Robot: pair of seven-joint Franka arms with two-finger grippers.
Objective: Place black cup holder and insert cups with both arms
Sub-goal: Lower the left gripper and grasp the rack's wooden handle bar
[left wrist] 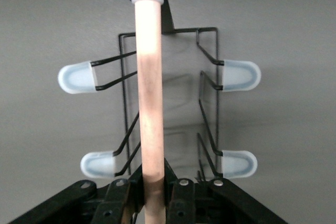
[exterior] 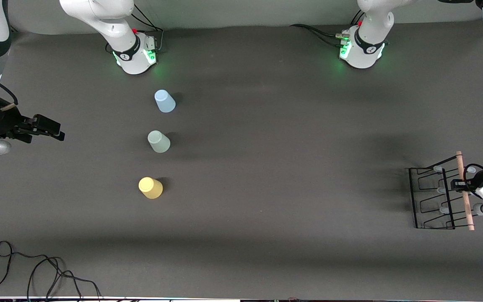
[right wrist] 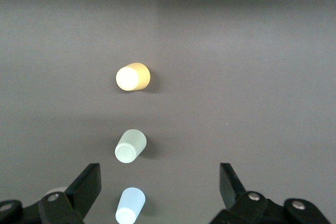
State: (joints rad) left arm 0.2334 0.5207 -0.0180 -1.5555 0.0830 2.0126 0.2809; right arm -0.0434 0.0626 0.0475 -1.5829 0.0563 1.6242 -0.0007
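The black cup holder (exterior: 432,197) stands at the left arm's end of the counter (exterior: 266,167), well apart from the cups. Its light wooden rod handle (exterior: 464,191) runs along its top, and the left hand (exterior: 460,185) is pinched onto that rod about midway along its length. In the left wrist view the rod (left wrist: 148,93) rises straight out from between the black fingers (left wrist: 123,195), which press against it on both sides, with four pale-tipped pegs (left wrist: 79,77) of the rack (left wrist: 207,103) spread out to either side.

The three cups stand upside down in a row near the right arm's end of the counter. The light blue cup (exterior: 164,101) is farthest from the front camera, close to the right arm's base (exterior: 134,52); the pale mint green cup (exterior: 158,141) is between the other two; the yellow cup (exterior: 150,187) is nearest the camera. They are apart from one another.

The right hand (exterior: 50,128) waits over the counter's edge at the right arm's end, well apart from the cups and level with the mint green one. Its fingers (right wrist: 86,184) are spread wide and hold nothing. In its wrist view the blue cup (right wrist: 130,206), the green cup (right wrist: 130,146) and the yellow cup (right wrist: 132,77) line up out in front of it.
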